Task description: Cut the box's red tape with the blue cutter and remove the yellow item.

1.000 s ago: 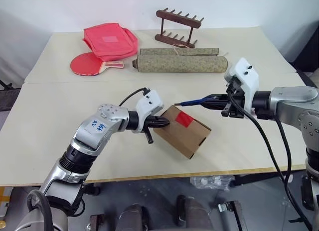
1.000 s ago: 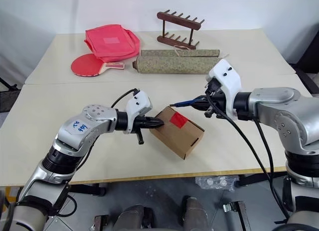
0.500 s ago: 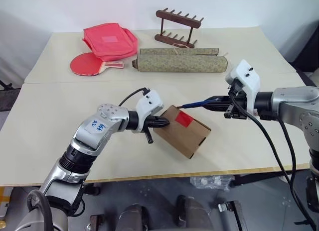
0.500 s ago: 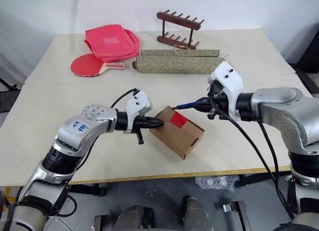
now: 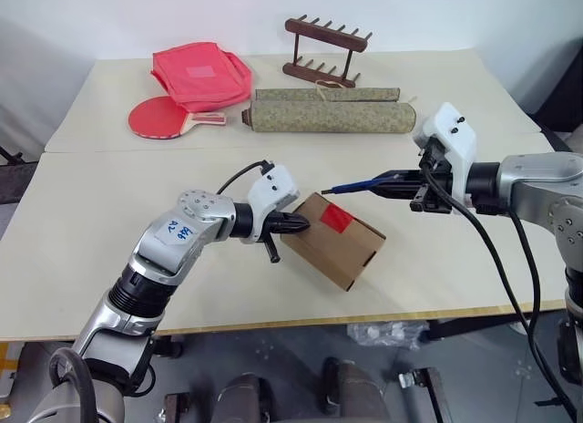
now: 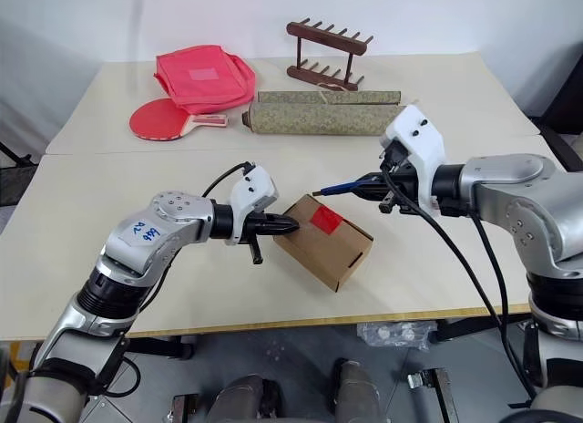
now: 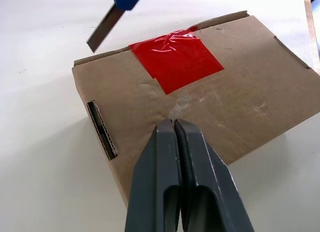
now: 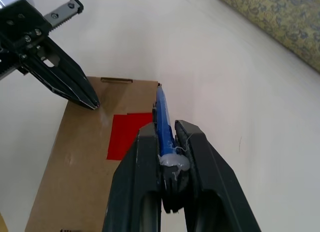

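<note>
The brown box [image 5: 332,242] lies slanted near the front of the table, with the red tape [image 7: 175,57] across its top seam. My left gripper [image 5: 299,225] is shut, and its tips press on the box's top just short of the tape. My right gripper [image 8: 167,126] is shut on the blue cutter [image 5: 360,183], held to the right of the box. The cutter's blade [image 7: 105,34] hovers just above the box's far edge, close to the tape. The yellow item is hidden.
At the back of the table lie a red pouch [image 5: 200,75], a red paddle [image 5: 159,118], a rolled patterned mat [image 5: 328,118] and a wooden rack [image 5: 326,51]. The table's front edge [image 5: 364,318] runs just below the box.
</note>
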Motion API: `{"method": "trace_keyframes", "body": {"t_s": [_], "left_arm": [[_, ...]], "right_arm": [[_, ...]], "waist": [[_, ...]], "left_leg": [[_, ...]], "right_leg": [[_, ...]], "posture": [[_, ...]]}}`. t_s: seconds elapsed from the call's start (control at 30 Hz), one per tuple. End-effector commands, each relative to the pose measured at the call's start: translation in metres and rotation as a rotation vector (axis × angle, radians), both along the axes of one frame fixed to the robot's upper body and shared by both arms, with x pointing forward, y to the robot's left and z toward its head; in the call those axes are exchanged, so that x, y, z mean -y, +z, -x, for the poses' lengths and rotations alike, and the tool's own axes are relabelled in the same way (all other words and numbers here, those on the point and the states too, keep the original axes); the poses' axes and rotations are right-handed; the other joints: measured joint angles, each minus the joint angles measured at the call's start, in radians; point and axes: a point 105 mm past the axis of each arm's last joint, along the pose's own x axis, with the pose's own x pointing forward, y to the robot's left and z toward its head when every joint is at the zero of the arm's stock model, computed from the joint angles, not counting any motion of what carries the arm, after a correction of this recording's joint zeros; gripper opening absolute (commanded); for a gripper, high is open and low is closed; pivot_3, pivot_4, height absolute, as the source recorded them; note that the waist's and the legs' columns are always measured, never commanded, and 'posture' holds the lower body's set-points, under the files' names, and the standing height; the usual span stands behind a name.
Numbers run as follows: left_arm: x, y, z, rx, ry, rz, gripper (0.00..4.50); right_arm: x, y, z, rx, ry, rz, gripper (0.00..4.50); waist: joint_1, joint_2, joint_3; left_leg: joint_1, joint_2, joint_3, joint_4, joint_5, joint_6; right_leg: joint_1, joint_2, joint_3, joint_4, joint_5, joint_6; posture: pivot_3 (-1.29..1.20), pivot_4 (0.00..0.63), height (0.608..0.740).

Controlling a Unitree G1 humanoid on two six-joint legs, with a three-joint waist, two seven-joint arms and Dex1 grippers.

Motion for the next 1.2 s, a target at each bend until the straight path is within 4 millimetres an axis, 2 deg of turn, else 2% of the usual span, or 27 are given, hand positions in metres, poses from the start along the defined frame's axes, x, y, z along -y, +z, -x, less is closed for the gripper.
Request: {"method": "trace_keyframes", "body": {"t_s": [0.03,0.37,0.57,0.93,1.2], "left_arm": [[-0.003,-0.01,0.0,-0.028,0.019,-0.034,0.06],[-0.003,-0.01,0.0,-0.03,0.016,-0.034,0.06],[-0.003,-0.01,0.0,-0.029,0.014,-0.034,0.06],[-0.003,-0.01,0.0,-0.029,0.014,-0.036,0.06],[-0.003,-0.01,0.0,-0.028,0.013,-0.038,0.06]], "right_arm": [[-0.001,0.008,0.002,0.038,0.014,0.004,0.16],[0.0,0.005,0.004,0.033,0.019,0.011,0.16],[-0.006,0.014,0.006,0.052,0.045,-0.011,0.16],[-0.003,0.002,0.006,0.027,0.035,0.022,0.16],[-0.009,0.016,0.009,0.061,0.062,-0.005,0.16]], "waist": [[0.0,0.0,0.0],[0.0,0.0,0.0],[0.0,0.0,0.0],[0.0,0.0,0.0],[0.0,0.0,0.0]], "left_leg": [[0.0,0.0,0.0,0.0,0.0,0.0],[0.0,0.0,0.0,0.0,0.0,0.0],[0.0,0.0,0.0,0.0,0.0,0.0],[0.0,0.0,0.0,0.0,0.0,0.0],[0.0,0.0,0.0,0.0,0.0,0.0]], "right_leg": [[0.0,0.0,0.0,0.0,0.0,0.0],[0.0,0.0,0.0,0.0,0.0,0.0],[0.0,0.0,0.0,0.0,0.0,0.0],[0.0,0.0,0.0,0.0,0.0,0.0],[0.0,0.0,0.0,0.0,0.0,0.0]], "posture": [[0.0,0.15,0.74],[0.0,0.15,0.74],[0.0,0.15,0.74],[0.0,0.15,0.74],[0.0,0.15,0.74]]}}
